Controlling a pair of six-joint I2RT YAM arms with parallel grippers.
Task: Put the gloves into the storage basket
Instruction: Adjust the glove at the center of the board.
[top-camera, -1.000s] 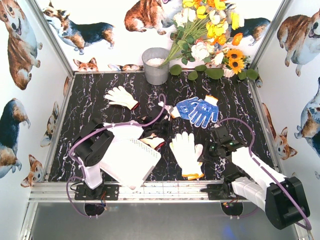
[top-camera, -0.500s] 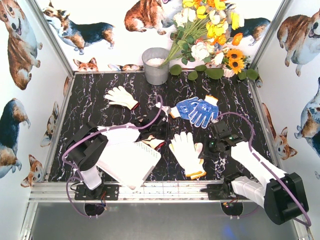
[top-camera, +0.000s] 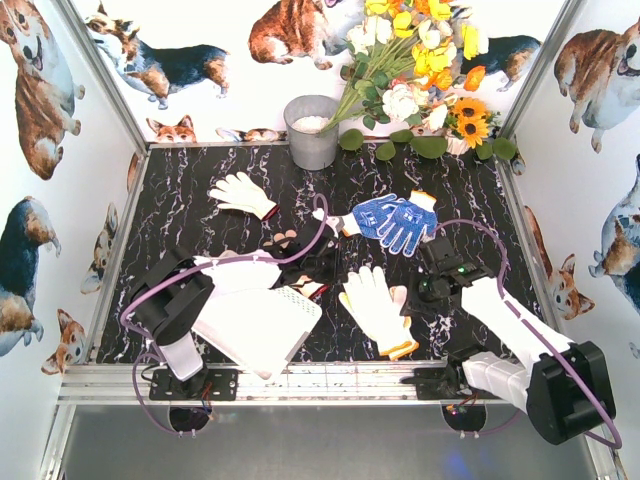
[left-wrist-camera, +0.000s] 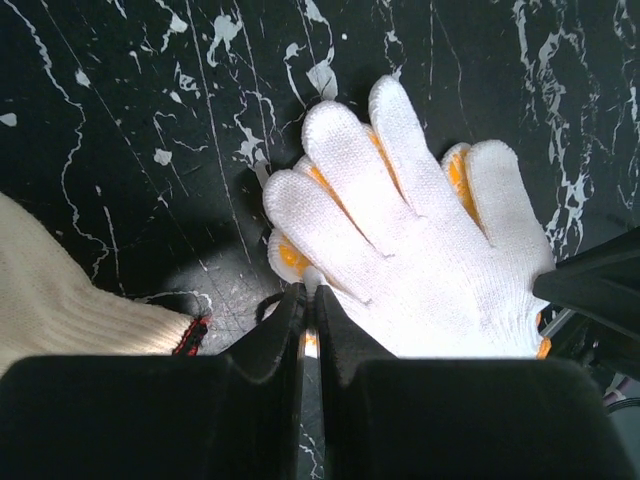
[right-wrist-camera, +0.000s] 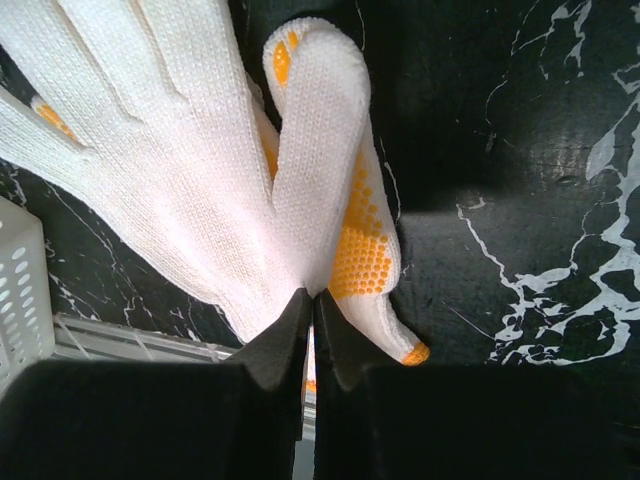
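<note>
2 white knit gloves w/ orange grip dots (top-camera: 378, 312), stacked, lie flat on the black marbled tabletop (top-camera: 180, 200) at 5 o'clock from centre, orange cuff toward the near edge. Both arms grip them: left fingers (left-wrist-camera: 283, 330) together, pinching a glove fingertip; right fingers (right-wrist-camera: 285, 335) together, clamped on fabric by the thumb. White slotted plastic basket (top-camera: 255, 322) sits at 7 o'clock, partly under the left arm. Blue dotted gloves (top-camera: 395, 220) at 2, cream glove (top-camera: 242, 192) at 10.
</note>
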